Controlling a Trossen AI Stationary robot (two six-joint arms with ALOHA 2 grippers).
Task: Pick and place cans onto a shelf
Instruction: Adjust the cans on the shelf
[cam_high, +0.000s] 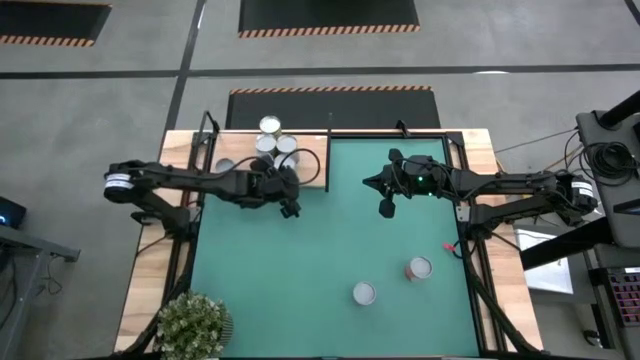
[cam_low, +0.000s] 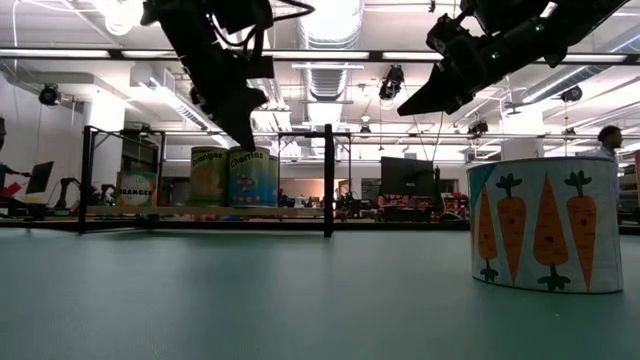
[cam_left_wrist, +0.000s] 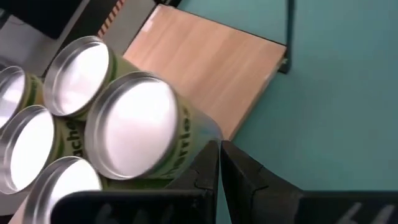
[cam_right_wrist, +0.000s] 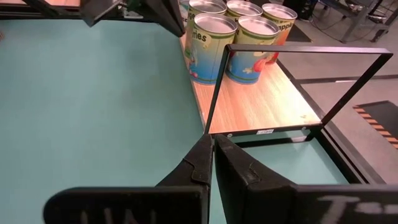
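Several cans (cam_high: 276, 148) with silvery tops stand in a cluster on the light-wood shelf (cam_high: 312, 160) at the table's far left; they also show in the left wrist view (cam_left_wrist: 137, 127) and the right wrist view (cam_right_wrist: 211, 37). Two more cans stand on the green mat near the front, one silver-topped (cam_high: 364, 293) and one with a carrot label (cam_high: 419, 268) (cam_low: 545, 222). My left gripper (cam_high: 291, 207) (cam_left_wrist: 219, 163) is shut and empty, raised just beside the shelf's cans on their near side. My right gripper (cam_high: 387, 208) (cam_right_wrist: 213, 148) is shut and empty, raised above the mat's far middle.
A thin black metal frame (cam_right_wrist: 298, 53) stands around the shelf, with a post (cam_low: 327, 180) at its right edge. A potted plant (cam_high: 193, 325) sits at the table's near left corner. Green mat (cam_high: 300, 270) lies bare between the grippers and the front cans.
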